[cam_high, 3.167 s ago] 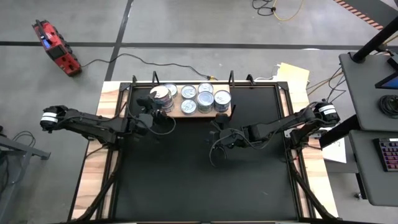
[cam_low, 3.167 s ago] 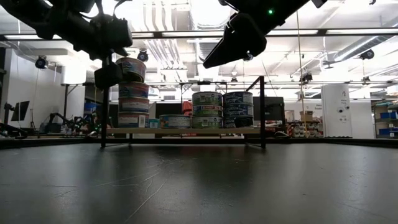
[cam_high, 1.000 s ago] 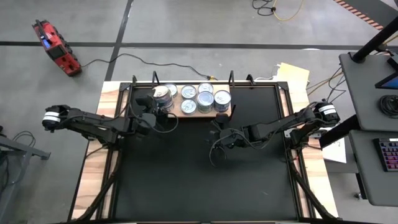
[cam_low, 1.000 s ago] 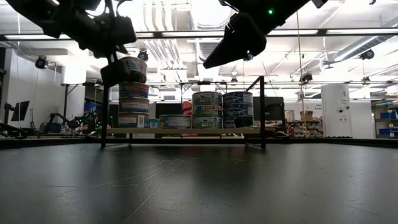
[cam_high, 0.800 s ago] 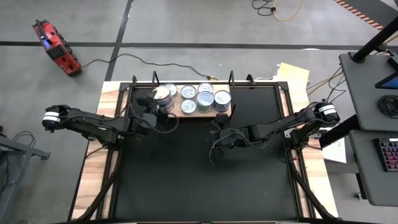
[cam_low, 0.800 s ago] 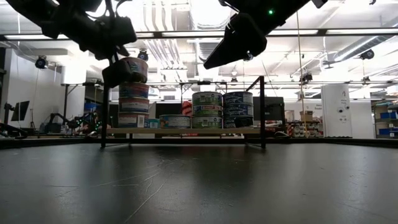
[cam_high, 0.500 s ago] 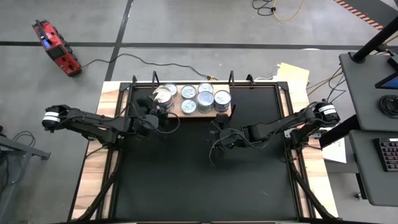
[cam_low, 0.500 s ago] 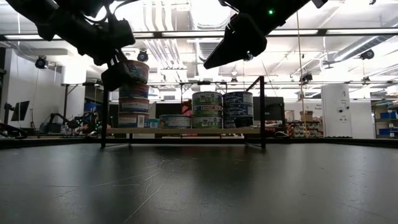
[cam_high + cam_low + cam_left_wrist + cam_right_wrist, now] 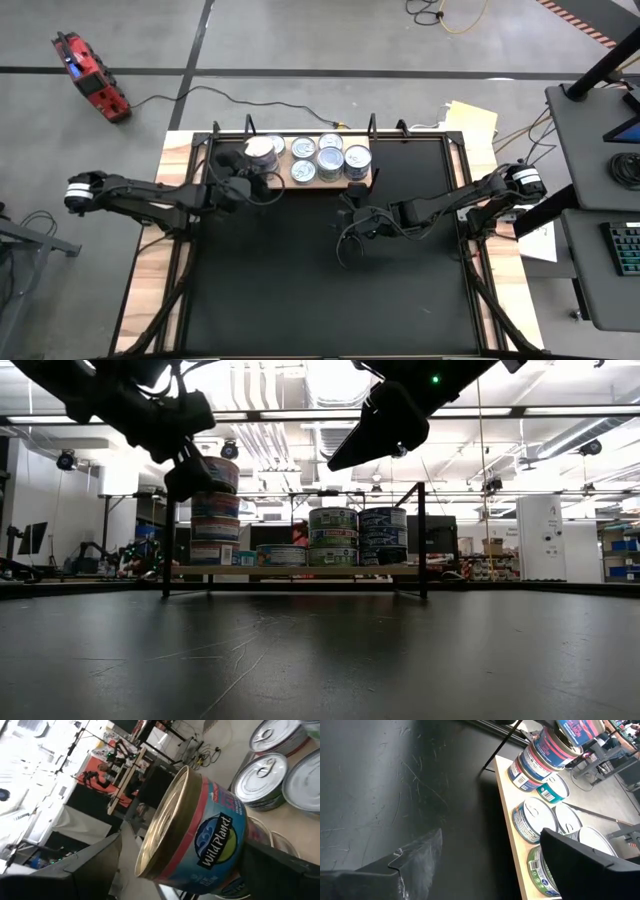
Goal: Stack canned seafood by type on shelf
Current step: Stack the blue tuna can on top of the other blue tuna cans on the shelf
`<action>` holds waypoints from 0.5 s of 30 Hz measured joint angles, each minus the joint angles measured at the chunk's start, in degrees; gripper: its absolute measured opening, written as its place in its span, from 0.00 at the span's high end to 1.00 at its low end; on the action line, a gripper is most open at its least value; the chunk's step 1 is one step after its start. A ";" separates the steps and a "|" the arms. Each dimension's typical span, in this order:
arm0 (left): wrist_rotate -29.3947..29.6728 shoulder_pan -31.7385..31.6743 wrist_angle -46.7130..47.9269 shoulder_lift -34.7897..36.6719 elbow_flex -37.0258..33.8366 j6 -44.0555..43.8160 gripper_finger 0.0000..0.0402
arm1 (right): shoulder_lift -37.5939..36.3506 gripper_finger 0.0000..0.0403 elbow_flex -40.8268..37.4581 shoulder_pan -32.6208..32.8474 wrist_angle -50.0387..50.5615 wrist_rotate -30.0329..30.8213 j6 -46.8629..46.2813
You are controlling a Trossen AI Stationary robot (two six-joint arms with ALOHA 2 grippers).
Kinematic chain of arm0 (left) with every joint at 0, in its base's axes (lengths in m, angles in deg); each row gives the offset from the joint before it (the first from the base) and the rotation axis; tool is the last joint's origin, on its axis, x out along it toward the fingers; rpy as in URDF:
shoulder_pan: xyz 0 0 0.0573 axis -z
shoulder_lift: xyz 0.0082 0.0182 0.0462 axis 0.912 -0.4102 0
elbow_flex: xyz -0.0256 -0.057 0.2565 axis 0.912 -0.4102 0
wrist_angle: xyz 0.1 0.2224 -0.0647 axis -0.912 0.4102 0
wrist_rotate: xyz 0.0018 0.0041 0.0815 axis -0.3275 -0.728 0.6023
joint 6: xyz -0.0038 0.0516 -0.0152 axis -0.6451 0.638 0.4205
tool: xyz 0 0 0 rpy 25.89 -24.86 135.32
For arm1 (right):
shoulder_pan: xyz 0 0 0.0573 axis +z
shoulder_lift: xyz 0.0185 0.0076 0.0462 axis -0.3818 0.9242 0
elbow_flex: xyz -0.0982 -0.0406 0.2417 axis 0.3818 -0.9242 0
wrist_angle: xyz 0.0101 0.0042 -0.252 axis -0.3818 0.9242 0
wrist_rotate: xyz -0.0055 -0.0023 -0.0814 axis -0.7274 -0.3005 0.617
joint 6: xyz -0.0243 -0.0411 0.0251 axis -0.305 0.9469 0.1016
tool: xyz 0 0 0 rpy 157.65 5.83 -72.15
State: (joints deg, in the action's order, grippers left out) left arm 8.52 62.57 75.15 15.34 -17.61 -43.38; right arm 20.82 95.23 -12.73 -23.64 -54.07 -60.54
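Currently left gripper [image 9: 243,170] fingers spread either side of the gold-topped can [image 9: 200,832] capping the tall stack at the shelf [image 9: 325,184] end, not clamping it; right gripper [image 9: 345,222] fingers spread, empty, above the tabletop [image 9: 320,290], cans [image 9: 535,820] just ahead.

So the shelf [image 9: 335,184] runs along the far edge of the worktop [image 9: 330,290], a bit left of centre. All the cans sit on it: a four-high stack [image 9: 214,510] at the left end, a low single can [image 9: 281,555] next to it, then two taller stacks [image 9: 333,537] side by side toward the right. The left gripper [image 9: 243,178] is right beside the left stack's top can [image 9: 200,830]. The right gripper [image 9: 350,225] hangs over the worktop in front of the shelf's right end.
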 joint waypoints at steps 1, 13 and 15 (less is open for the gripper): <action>-0.80 -0.24 0.03 0.01 0.00 0.00 0.13 | 0.00 0.20 0.00 -0.01 0.00 0.00 0.00; -4.39 -2.26 0.95 0.04 0.11 -3.64 0.13 | 0.00 0.17 0.00 -0.02 0.00 0.00 -0.44; -4.37 -2.26 1.16 0.04 0.11 -4.97 0.13 | 0.00 0.17 0.00 -0.01 0.00 -0.02 -0.44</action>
State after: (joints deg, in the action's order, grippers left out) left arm 4.15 60.31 76.31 15.38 -17.50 -48.36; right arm 20.81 95.23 -12.74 -23.64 -54.09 -60.98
